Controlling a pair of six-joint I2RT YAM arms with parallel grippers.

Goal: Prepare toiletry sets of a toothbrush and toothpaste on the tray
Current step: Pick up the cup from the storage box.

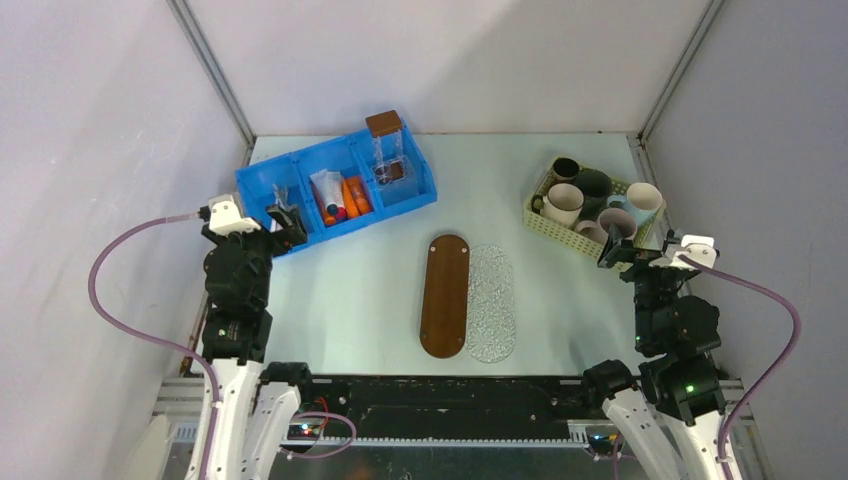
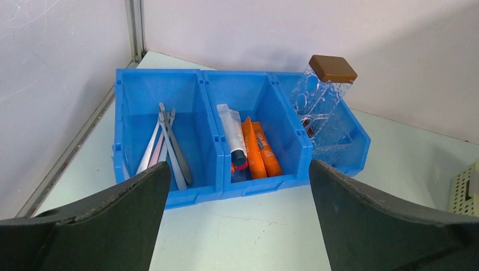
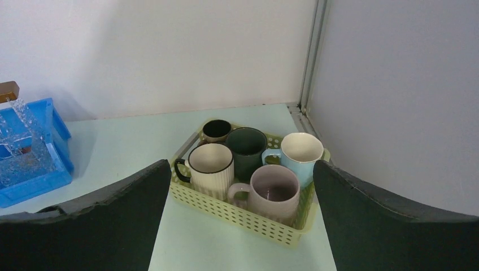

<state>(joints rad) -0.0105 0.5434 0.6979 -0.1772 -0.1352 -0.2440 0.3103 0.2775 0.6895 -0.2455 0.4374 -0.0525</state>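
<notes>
My left gripper (image 2: 238, 166) is spread wide with nothing between the fingers, hanging just in front of the blue bin (image 2: 169, 199). In its left compartment lie the toothbrushes (image 2: 169, 144), grey and pale pink, handles crossing in a loose bunch. In the middle compartment sit the toothpaste tubes (image 2: 262, 149), orange ones side by side, with a white tube (image 2: 230, 127) just to their left. In the right compartment a clear box with a brown lid (image 2: 323, 93) leans back.

Over to my right gripper (image 3: 242, 169): it's released too, fingers apart and gripping nothing, facing a pale yellow basket (image 3: 237, 217) of mugs. A cream ribbed mug (image 3: 210, 164), a dark green one (image 3: 247, 144), a pale blue one (image 3: 301, 149) and a lilac one (image 3: 274, 189) are packed close together in it.

Between the arms, mid-table, the brown wooden tray (image 1: 445, 295) lies lengthwise, and a clear pebbled oval (image 1: 491, 303) sits right against its right side. The tray is well apart from both the bin and the basket.
</notes>
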